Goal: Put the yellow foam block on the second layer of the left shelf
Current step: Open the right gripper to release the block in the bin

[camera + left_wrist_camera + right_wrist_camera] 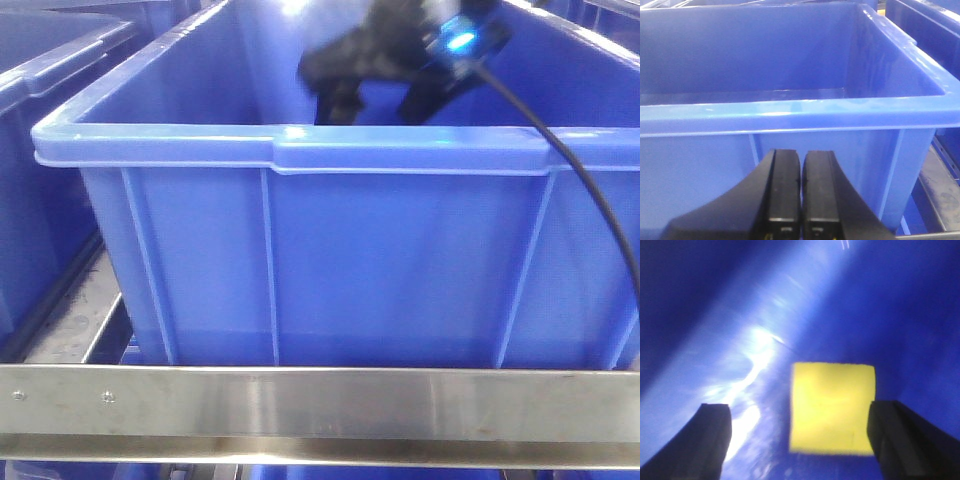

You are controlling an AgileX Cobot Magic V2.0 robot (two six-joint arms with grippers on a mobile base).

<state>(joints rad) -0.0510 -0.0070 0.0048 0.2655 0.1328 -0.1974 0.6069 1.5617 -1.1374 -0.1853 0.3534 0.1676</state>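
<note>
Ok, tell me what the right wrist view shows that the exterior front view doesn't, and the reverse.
Only the right wrist view shows the yellow foam block, lying on the blue bin floor between the open jaws of the right gripper, nearer the right-hand one. Only the exterior front view shows the bin's outer wall, the metal shelf rail and a neighbouring bin. Both show the right gripper inside the same blue bin.

Metal shelf rail [320, 410] runs across the front, two screws [60, 397] at its left end. Big blue bin [330, 260] sits on the shelf just behind the rail. Second blue bin [40, 150] stands just beside it on the left, narrow gap between. Shelf deck [85, 320] shows in that gap.
</note>
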